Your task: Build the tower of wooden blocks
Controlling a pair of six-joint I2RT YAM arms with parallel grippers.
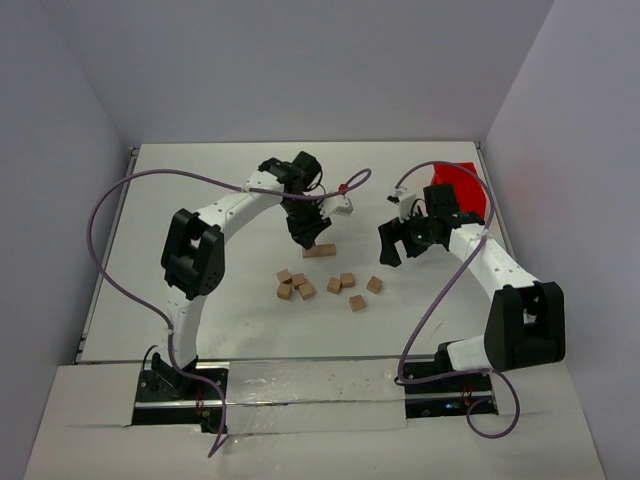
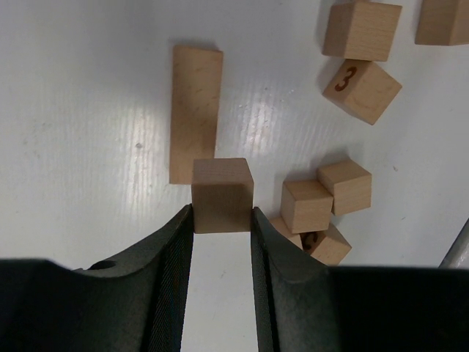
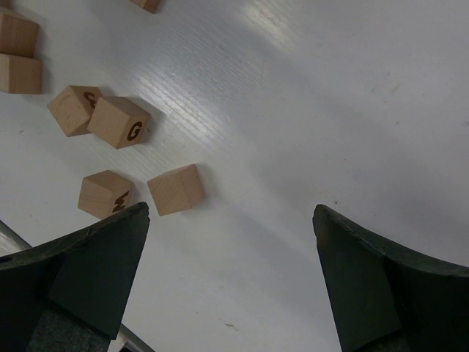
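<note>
In the left wrist view one cube (image 2: 443, 20) is cut off at the top right corner. Another cube (image 2: 327, 248) lies half behind the right pincer, its mark unreadable. From above, the right arm (image 1: 480, 255) covers part of the red bin (image 1: 468, 186).

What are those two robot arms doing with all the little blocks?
The left gripper is pinching one wood block right at the end of the tower, which so far is just a flat tan strip. The right gripper is wide open, holding nothing, above the table. More loose blocks lie scattered nearby.
</note>
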